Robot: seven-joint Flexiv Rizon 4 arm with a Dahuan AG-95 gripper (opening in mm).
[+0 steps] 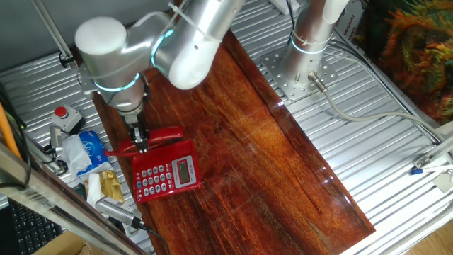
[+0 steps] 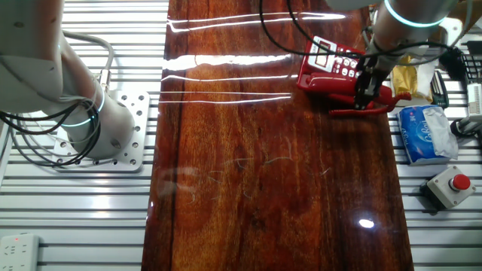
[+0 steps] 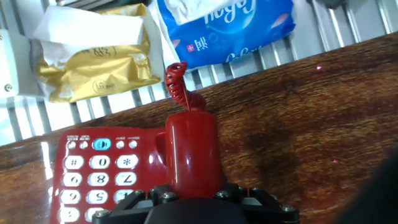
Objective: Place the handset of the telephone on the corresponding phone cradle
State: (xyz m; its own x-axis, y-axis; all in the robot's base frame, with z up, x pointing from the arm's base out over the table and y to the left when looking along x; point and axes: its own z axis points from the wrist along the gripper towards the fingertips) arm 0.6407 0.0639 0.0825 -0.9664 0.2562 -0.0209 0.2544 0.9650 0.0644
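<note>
My gripper [image 1: 142, 144] is shut on the middle of the red handset [image 1: 157, 139], with one finger on each side. The handset lies crosswise along the top edge of the red telephone [image 1: 168, 175], over the phone cradle, which it hides. I cannot tell whether it rests there or hangs just above. In the hand view the handset [image 3: 189, 149] points away from the gripper [image 3: 193, 198], its curly cord [image 3: 177, 81] at the far end and the keypad [image 3: 93, 177] to the left. In the other fixed view the gripper [image 2: 367, 94] holds the handset [image 2: 348, 110] beside the telephone [image 2: 329, 64].
Off the wooden board's edge by the phone lie a blue tissue pack [image 1: 88, 149] and a yellow packet [image 1: 106, 185]. A grey box with a red button [image 1: 65, 117] stands further back. The arm's base plate [image 1: 297, 74] is at the far side.
</note>
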